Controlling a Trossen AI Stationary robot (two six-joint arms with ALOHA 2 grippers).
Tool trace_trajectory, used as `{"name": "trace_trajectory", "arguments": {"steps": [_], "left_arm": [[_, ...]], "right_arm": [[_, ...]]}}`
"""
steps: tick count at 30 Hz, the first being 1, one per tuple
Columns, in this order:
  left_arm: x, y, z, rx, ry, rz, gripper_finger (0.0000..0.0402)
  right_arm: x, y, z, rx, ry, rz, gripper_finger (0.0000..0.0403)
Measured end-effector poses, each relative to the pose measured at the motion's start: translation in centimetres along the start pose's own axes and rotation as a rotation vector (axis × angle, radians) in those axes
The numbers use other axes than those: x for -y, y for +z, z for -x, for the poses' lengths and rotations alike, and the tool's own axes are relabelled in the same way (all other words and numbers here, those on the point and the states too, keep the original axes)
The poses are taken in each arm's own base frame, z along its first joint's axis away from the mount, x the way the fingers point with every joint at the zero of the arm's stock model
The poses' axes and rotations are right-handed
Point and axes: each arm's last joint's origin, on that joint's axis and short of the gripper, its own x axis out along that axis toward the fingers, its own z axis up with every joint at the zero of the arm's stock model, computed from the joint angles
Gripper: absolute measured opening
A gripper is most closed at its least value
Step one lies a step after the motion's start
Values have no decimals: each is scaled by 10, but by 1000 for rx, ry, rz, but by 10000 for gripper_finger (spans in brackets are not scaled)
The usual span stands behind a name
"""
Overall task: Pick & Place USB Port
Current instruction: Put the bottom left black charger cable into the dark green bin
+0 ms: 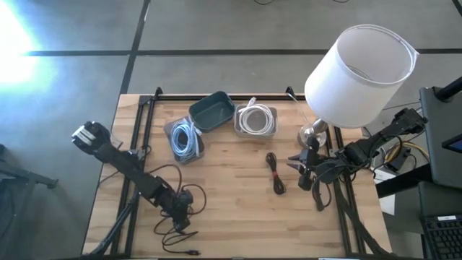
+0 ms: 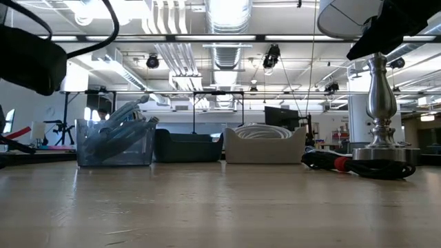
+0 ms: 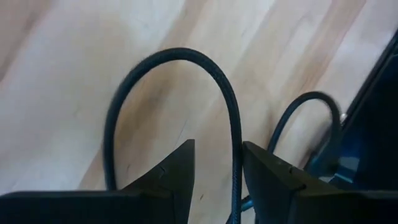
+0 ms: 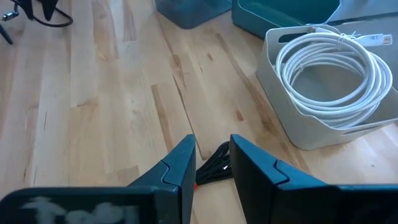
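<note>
Much bare table [image 1: 238,217] between both tools.

This is a robotics lab or workshop in a large open industrial hall. Beyond the wooden table [image 2: 220,207], the low view shows exposed ceiling ducts [image 2: 224,21], strip lights [image 2: 227,38] and black stands [image 2: 194,114] on a wide floor. The high view shows grey concrete floor [image 1: 216,29] around the table and equipment [image 1: 440,130] off its right edge.
</note>
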Motion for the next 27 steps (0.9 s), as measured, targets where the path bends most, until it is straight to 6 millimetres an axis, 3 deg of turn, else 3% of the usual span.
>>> {"name": "trace_trajectory", "arguments": {"steps": [10,17,20,27], "left_arm": [[-1,-1,-12,-58,1,-54,128],[0,0,-12,-53,4,-57,43],[5,3,-10,-44,-12,-61,12],[33,31,9,104,-81,-181,15]], "right_arm": [[0,0,0,1,1,0,102],[0,0,0,1,1,3,97],[0,0,0,1,1,3,95],[0,0,0,2,0,3,103]]}}
